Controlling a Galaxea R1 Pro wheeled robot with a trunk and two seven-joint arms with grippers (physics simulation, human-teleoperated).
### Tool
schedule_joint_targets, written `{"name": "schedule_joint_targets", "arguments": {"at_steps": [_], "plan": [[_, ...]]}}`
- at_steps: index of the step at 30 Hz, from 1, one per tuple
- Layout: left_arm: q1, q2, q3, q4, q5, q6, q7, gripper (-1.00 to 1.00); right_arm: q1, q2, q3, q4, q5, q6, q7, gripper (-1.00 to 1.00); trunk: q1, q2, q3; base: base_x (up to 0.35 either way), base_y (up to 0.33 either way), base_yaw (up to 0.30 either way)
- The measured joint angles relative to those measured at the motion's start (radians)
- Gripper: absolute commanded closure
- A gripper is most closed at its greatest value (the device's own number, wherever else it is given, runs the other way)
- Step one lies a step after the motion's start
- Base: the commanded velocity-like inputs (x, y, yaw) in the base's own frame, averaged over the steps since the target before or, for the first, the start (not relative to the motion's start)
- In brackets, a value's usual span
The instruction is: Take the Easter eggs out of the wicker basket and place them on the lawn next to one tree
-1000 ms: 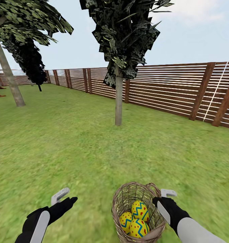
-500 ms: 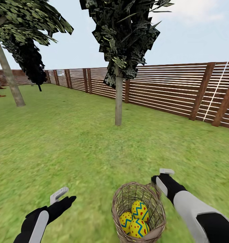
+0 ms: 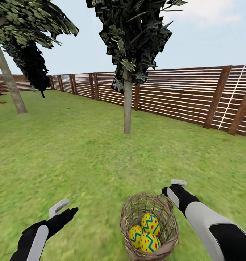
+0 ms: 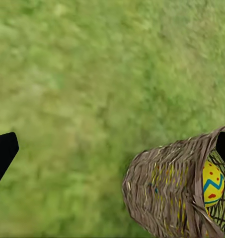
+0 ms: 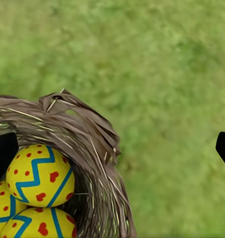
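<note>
The wicker basket (image 3: 132, 214) stands on the lawn (image 3: 83, 163) just in front of me, with all three Easter eggs (image 3: 150, 223) lying inside. The right wrist view looks down on the basket's rim (image 5: 87, 139) and all three eggs (image 5: 38, 174). My right gripper (image 3: 175, 185) hovers open just beyond the loop handle (image 3: 163, 198), nothing between its fingers (image 5: 3, 153). My left gripper (image 3: 61, 209) is open over bare grass to the basket's left; its wrist view catches the basket's side (image 4: 167, 193). The thick-trunked tree (image 3: 8, 81) stands far left.
A slim-trunked tree with near-black foliage (image 3: 127, 108) stands straight ahead on the grass. A brown slat fence (image 3: 180, 98) closes the garden behind it and along the right. Open lawn stretches between me and both trees.
My right arm has lifted from the basket's right side and reached forward past the handle. My left gripper has slipped slightly back and to the left. The eggs have not moved.
</note>
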Motion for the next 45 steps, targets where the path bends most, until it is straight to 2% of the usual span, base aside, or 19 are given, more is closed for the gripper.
{"name": "schedule_joint_targets", "arguments": {"at_steps": [5, 9, 14, 29, 37, 45], "plan": [[0.0, 0.0, 0.0, 0.0, 0.0, 0.0, 0.002, -1.0, 0.0, -0.003, -0.001, 0.001, 0.0, -0.001, 0.004, -1.0, 0.019, -0.035, -0.016, 0.0, 0.0, 0.0], [0.0, 0.001, 0.0, 0.0, 0.0, 0.0, 0.001, -1.0, 0.0, -0.008, -0.001, 0.004, 0.007, -0.004, 0.054, -1.0, 0.035, -0.063, -0.028, 0.0, 0.0, 0.0], [0.0, 0.001, 0.009, -0.001, 0.0, 0.0, -0.001, -1.0, 0.0, -0.011, 0.0, 0.007, 0.009, -0.004, 0.076, -1.0, 0.054, -0.098, -0.044, 0.0, 0.0, 0.0], [0.0, 0.016, 0.016, -0.002, 0.0, 0.001, 0.002, -1.0, 0.0, -0.012, 0.0, 0.026, 0.01, -0.008, 0.08, -1.0, 0.111, -0.203, -0.091, 0.0, 0.0, 0.0], [0.0, 0.019, 0.043, -0.002, 0.0, 0.001, 0.001, -1.0, 0.0, -0.013, 0.0, 0.026, 0.01, -0.009, 0.08, -1.0, 0.142, -0.259, -0.116, 0.0, 0.0, 0.0], [0.0, 0.021, 0.044, -0.002, 0.0, 0.001, 0.001, -1.0, 0.0, -0.015, -0.001, 0.026, 0.01, -0.005, 0.081, -1.0, 0.173, -0.315, -0.141, 0.0, 0.0, 0.0]]}}
